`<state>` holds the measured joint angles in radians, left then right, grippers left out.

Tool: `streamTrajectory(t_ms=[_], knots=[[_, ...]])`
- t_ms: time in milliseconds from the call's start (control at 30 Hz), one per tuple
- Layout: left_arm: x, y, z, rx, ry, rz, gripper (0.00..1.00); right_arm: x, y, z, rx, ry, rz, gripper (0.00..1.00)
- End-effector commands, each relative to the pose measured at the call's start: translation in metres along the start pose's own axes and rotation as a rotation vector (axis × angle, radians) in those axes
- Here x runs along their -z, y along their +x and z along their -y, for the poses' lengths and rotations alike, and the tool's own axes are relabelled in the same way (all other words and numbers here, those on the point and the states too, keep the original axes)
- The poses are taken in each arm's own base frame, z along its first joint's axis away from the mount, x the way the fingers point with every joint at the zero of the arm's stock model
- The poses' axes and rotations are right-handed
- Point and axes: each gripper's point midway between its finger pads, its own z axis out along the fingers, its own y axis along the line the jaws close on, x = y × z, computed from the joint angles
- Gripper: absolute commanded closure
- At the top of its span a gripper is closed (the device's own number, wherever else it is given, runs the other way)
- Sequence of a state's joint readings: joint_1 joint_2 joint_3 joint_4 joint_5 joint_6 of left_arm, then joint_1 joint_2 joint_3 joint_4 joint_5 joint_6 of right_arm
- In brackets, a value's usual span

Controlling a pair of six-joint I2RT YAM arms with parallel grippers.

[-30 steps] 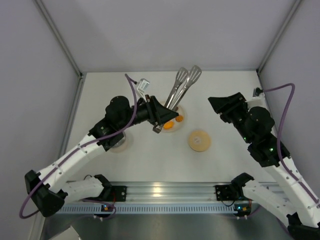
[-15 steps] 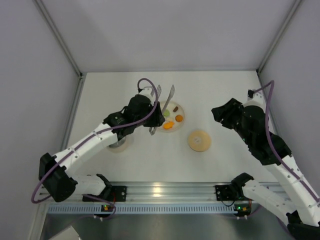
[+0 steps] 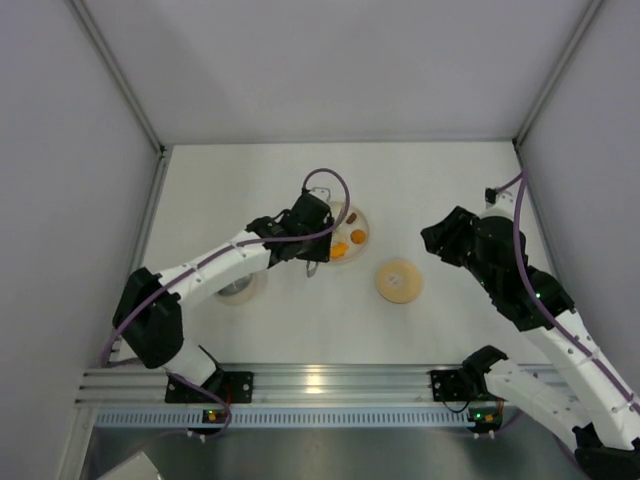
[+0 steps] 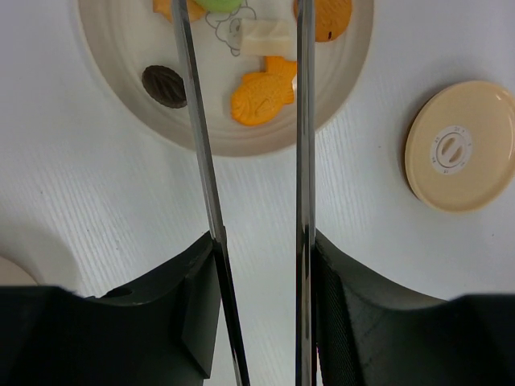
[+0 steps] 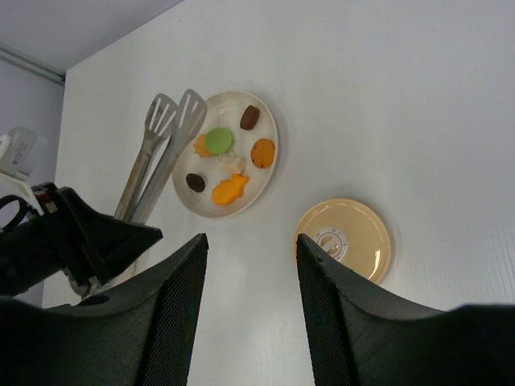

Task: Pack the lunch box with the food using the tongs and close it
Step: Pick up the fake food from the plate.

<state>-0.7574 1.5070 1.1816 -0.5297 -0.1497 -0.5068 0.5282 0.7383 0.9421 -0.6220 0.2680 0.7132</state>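
The left fingers [image 4: 161,310] clamp the long silvery metal tongs [image 4: 304,161], which reach over the small colourful food pieces [image 4: 261,90] on the round cream plate [image 4: 241,145]. The right fingers [image 5: 173,322] stand apart, empty. The small round steel lunch box [image 3: 238,290] stands on the white bench [image 3: 450,180], partly under the left arm.

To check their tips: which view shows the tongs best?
The right wrist view: the tongs show nearly whole, both flat tips included. The left wrist view shows only their two arms, tips cut off. In the top view the left arm mostly covers them.
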Motion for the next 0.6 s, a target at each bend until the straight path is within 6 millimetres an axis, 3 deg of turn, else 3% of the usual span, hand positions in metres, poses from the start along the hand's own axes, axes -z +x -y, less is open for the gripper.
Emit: streamTrajectory(t_ms=[0,333,567], knots=[[-0.001,-0.014,0.01,-0.063,-0.019,0.024,0.52,0.007,0.005,0.002,0.025,-0.006,-0.013,0.52],[-0.023,-0.012,0.013,-0.116,-0.093,-0.043,0.51,0.011,0.01,0.007,0.019,-0.005,-0.018,0.52],[-0.04,0.0,0.01,-0.142,-0.119,-0.097,0.51,0.011,0.013,0.009,0.016,-0.003,-0.023,0.52]])
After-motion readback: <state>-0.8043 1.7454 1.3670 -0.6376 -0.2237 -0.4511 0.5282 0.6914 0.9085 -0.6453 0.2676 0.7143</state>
